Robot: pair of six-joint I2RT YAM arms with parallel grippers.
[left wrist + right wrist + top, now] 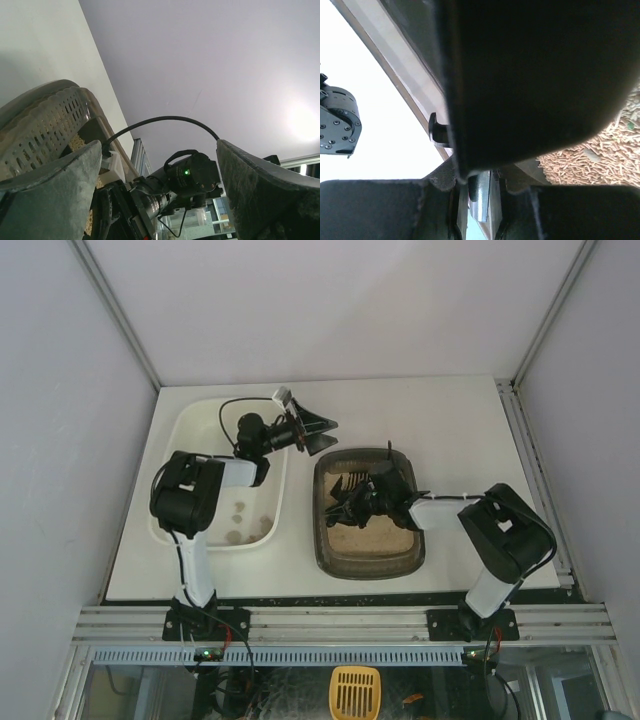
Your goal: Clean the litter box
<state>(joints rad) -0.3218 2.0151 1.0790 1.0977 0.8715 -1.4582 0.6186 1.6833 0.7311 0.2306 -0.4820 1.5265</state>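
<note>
The litter box (330, 558), a dark tray with beige litter (378, 538), lies right of centre. My right gripper (372, 498) reaches into it from the right and is shut on the handle of a dark slotted scoop (345, 490), whose blade rests over the box's far-left part. In the right wrist view the scoop (530, 75) fills most of the picture above the shut gripper (481, 192), with litter pellets (600, 150) to the right. My left gripper (322, 430) hovers wide open and holds nothing, just beyond the box's far-left corner. Its wrist view shows my right arm beyond the open gripper (157, 145).
A larger glossy white tray (200, 425) sits left of the litter box, with a few brown clumps (240, 520) at its near end. White walls close in the table on three sides. A yellow scoop (355, 692) lies below the table's front rail.
</note>
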